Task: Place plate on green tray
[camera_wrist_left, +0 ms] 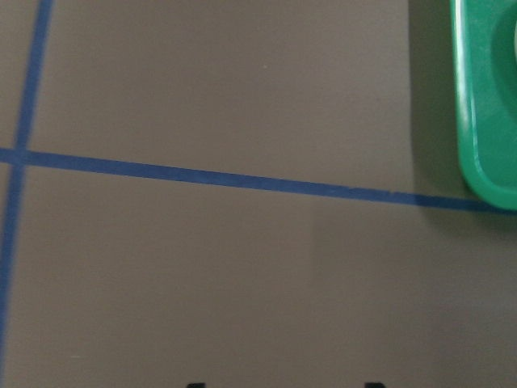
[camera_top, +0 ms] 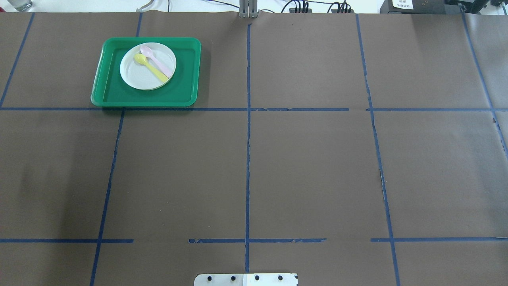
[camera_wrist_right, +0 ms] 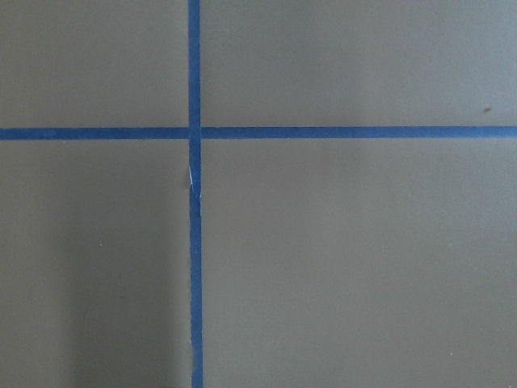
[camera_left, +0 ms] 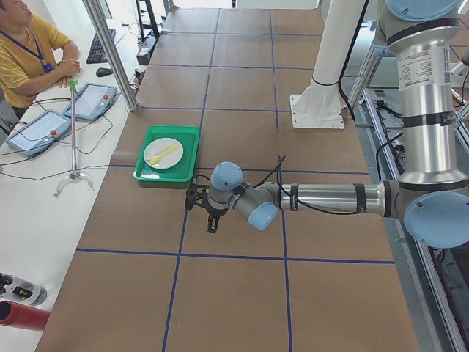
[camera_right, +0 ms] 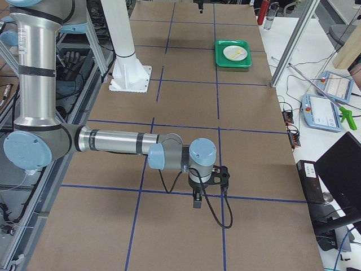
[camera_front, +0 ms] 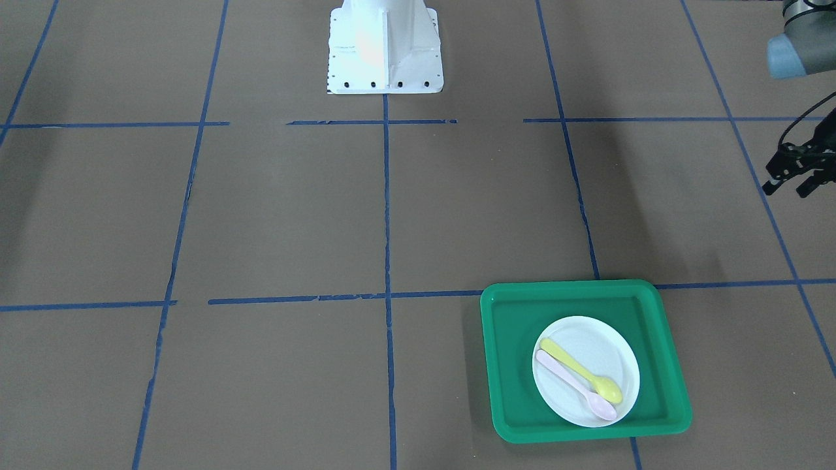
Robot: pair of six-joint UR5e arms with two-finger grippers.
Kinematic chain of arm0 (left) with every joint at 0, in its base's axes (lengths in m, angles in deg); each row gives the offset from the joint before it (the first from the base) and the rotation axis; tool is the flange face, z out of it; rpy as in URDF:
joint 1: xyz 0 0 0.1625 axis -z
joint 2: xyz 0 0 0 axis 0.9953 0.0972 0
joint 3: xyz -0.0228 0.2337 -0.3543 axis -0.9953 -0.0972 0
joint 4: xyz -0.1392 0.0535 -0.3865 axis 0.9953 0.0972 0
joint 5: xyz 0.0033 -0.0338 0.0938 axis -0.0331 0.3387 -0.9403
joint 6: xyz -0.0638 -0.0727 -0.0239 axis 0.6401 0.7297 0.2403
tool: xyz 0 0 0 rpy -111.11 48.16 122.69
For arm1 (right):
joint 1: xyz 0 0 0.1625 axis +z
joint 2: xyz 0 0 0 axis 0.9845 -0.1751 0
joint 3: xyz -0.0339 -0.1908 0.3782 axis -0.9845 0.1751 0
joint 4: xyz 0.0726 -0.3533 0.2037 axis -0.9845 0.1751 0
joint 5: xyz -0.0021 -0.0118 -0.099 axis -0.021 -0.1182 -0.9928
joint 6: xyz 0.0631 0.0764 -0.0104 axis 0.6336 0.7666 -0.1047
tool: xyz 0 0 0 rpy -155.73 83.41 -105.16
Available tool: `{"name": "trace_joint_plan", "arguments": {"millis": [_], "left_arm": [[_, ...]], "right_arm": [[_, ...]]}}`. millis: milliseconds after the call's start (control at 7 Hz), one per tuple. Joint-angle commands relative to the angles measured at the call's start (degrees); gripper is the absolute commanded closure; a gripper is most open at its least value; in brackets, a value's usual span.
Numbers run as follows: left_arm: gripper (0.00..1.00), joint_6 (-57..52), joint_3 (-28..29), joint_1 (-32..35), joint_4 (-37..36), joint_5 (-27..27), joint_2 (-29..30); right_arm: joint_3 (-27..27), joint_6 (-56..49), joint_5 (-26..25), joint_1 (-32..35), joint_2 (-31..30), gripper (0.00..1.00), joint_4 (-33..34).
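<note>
The white plate [camera_front: 602,344] lies inside the green tray [camera_front: 575,286], toward one side of it, with a yellow spoon [camera_front: 581,371] and a pink spoon [camera_front: 575,385] on it. Plate [camera_top: 139,75] and tray [camera_top: 151,104] sit at the far left in the overhead view. My left gripper [camera_front: 789,186] is open and empty, hovering above the table beside the tray; its wrist view shows the tray's corner [camera_wrist_left: 485,97]. My right gripper [camera_right: 208,189] hangs over bare table far from the tray; it is open.
The robot's white base [camera_front: 385,46] stands at the table's near middle. Blue tape lines grid the brown table. An operator [camera_left: 22,59] sits off the table's far side by tablets [camera_left: 91,99] and a stand with a rod [camera_left: 73,132].
</note>
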Motion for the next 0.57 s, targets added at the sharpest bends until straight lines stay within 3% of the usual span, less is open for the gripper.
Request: {"name": "trace_joint_plan", "arguments": {"millis": [0,143,286,429], "left_arm": [[0.26,-23.19,-1.79,12.31,-25.89,1.69,4.94],[0.17,-26.83,-4.85,13.65,-32.63,1.70,4.54],[0.00,-27.04,-6.88,13.84,-36.09,1.70,4.37],[0.00,-26.95,-8.99,14.01,-39.95,1.70,4.54]], "right_arm": [[0.00,0.00,0.00,0.00,0.09,0.00,0.00],[0.00,0.00,0.09,0.00,0.00,0.00,0.00],[0.00,0.00,0.00,0.00,0.00,0.00,0.00],[0.00,0.00,0.00,0.00,0.00,0.00,0.00]]}}
